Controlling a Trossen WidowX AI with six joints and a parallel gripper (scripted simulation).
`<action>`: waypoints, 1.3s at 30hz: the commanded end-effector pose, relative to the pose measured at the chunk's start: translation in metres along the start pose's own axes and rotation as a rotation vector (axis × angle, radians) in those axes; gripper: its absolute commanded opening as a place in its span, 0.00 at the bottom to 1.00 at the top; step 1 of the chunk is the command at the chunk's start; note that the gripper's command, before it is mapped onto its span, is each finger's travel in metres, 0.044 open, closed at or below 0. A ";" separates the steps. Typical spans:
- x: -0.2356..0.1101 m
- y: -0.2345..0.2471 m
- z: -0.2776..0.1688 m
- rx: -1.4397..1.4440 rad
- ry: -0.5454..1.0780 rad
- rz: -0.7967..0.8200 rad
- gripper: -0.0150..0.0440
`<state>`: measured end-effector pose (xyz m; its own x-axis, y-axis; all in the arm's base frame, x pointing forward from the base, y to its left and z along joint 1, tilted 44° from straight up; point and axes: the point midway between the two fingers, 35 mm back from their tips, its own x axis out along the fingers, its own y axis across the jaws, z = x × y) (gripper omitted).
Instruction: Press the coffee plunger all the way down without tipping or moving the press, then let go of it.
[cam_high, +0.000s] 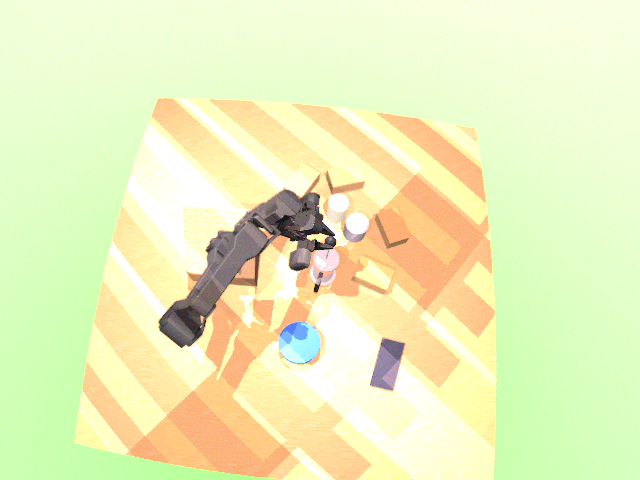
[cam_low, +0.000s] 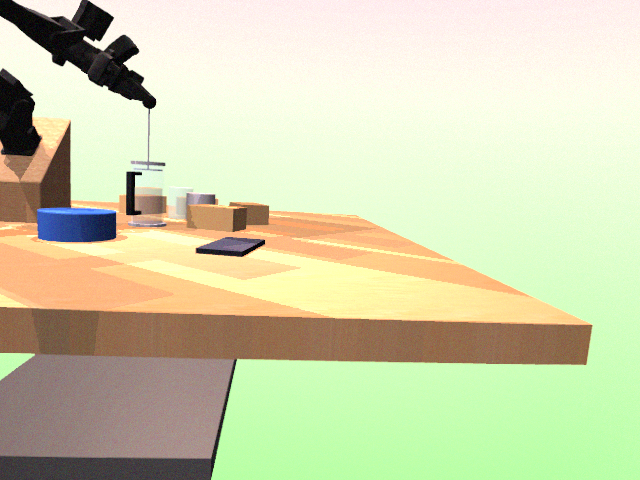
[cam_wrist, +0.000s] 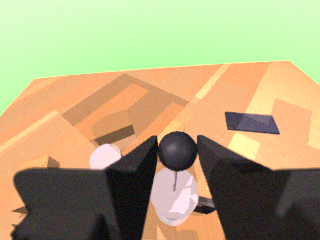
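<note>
The coffee press (cam_high: 324, 268) (cam_low: 148, 206) (cam_wrist: 172, 197) stands upright on the table, a clear jug with a pale lid and a black handle (cam_low: 130, 193) (cam_wrist: 204, 205). Its thin rod (cam_low: 148, 135) rises high out of the lid and ends in a round black knob (cam_high: 330, 241) (cam_low: 149, 102) (cam_wrist: 177, 151). My gripper (cam_high: 331, 239) (cam_low: 149, 101) (cam_wrist: 177, 140) is shut on the knob, one finger on each side of it in the wrist view. The plunger is up, with a long stretch of rod showing between knob and lid.
Two cups (cam_high: 338, 206) (cam_high: 356, 226) stand close beside the press. Several wooden blocks (cam_high: 344, 178) (cam_high: 391, 227) (cam_high: 374, 273) lie around them. A blue round container (cam_high: 299, 342) (cam_low: 76, 225) and a dark flat slab (cam_high: 387, 364) (cam_low: 230, 246) (cam_wrist: 251, 123) lie farther off.
</note>
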<state>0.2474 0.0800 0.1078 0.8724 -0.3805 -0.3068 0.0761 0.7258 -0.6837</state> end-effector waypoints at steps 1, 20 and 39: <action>0.002 0.001 -0.003 -0.005 0.004 0.001 0.46; 0.023 0.012 -0.023 -0.005 0.023 0.006 0.46; 0.044 0.021 -0.046 -0.002 0.027 0.013 0.46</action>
<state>0.2708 0.0635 0.0662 0.8776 -0.3738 -0.3002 0.0914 0.7452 -0.6606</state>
